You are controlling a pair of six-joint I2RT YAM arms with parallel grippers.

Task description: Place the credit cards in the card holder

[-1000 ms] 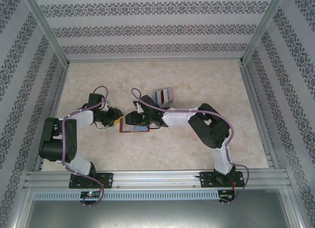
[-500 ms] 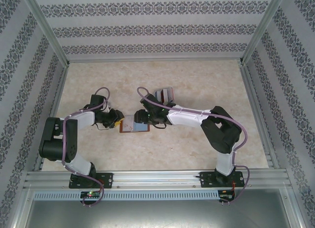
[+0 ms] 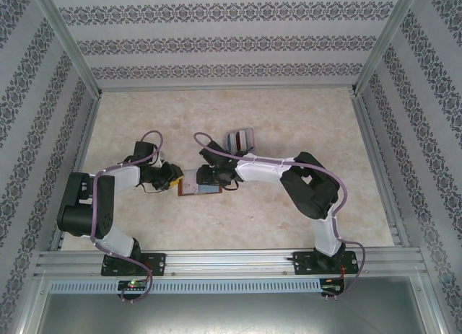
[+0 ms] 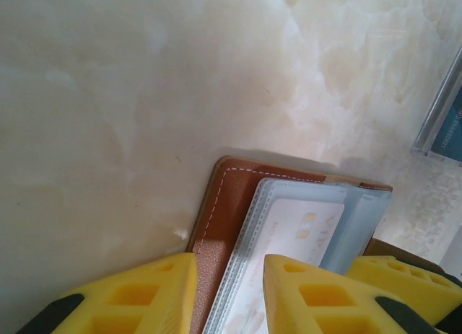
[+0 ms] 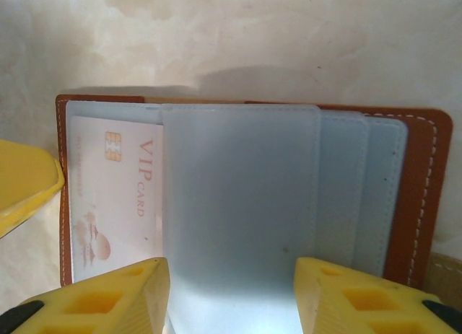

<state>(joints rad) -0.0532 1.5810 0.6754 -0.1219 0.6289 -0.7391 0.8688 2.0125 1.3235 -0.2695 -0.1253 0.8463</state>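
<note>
The card holder (image 3: 189,187) lies open on the table, brown cover down, its clear sleeves (image 5: 346,190) fanned out. A pale credit card (image 5: 115,197) marked VIP sits in the left sleeve. My right gripper (image 5: 231,265) stands open above the middle sleeve (image 5: 238,190), a finger over each side of it. My left gripper (image 4: 229,262) is open too, straddling the holder's left edge (image 4: 213,226), where cover and sleeves (image 4: 289,226) show between its fingers. More credit cards (image 3: 240,139) lie on the table beyond the holder, and their blue edge (image 4: 442,128) shows in the left wrist view.
The two grippers (image 3: 172,177) (image 3: 209,177) sit close together over the holder, the left gripper's yellow finger (image 5: 22,182) showing at the holder's left edge. Patterned walls and metal rails (image 3: 375,154) bound the marble-look table (image 3: 303,110).
My right gripper has slid right, from the holder's left page to its middle, its jaws widening then narrowing a little. The left gripper has barely moved.
</note>
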